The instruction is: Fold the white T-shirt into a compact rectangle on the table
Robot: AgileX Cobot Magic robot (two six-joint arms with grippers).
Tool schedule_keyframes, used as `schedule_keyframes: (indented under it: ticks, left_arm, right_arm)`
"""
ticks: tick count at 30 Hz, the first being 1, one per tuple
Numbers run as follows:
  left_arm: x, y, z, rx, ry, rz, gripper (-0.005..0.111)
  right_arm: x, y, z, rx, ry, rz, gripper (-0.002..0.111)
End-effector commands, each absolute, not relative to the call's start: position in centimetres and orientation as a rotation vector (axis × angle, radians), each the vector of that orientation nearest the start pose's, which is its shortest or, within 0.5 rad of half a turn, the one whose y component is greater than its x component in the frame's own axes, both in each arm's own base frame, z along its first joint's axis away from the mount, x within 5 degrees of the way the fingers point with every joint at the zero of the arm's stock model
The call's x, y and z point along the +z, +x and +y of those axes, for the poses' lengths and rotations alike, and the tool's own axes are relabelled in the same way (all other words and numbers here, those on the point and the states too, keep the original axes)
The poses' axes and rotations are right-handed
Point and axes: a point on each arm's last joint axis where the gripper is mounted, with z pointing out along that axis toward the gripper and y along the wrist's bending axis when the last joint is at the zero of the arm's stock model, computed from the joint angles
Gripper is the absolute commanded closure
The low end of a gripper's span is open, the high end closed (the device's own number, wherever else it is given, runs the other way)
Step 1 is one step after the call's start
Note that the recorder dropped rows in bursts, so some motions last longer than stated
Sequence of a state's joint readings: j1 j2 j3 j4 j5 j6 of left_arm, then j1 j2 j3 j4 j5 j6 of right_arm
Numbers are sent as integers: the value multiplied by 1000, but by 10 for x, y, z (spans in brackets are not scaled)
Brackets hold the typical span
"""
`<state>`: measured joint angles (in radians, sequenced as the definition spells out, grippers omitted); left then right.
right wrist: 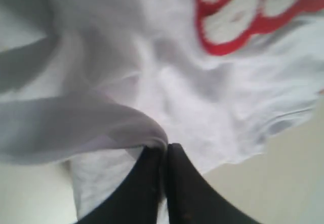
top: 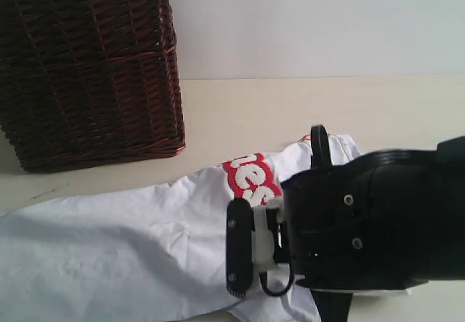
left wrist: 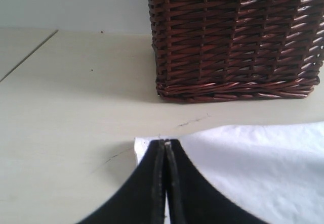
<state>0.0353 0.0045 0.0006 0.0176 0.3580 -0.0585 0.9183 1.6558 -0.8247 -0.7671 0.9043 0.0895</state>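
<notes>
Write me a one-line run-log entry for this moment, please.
left jaws: shut on white T-shirt corner | right jaws: shut on shirt fold | shirt: rumpled on table, not yet compact | wicker basket: apart from shirt

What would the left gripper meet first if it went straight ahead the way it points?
Past the left gripper, shut on a corner of the white T-shirt, there is only bare table, then probably the near corner of the wicker basket. Depth is unclear, so it might slip just beside it.
</notes>
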Motion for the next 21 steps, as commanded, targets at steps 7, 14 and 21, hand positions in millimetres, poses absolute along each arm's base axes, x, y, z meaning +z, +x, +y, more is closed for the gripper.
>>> schedule_keyframes:
  ticks: [7,14,21]
  left_arm:
    - [182,53,2,-2,-81,1833,107]
    - [182,53,2,-2,-81,1833,107]
    - [182,53,2,-2,-81,1833,107]
  right_arm:
    - [212,256,182,-781,-1536,2049,108]
    - [213,282,164,-605,-1313,2100,98]
    - [213,287,154,-601,-1220,2155,65]
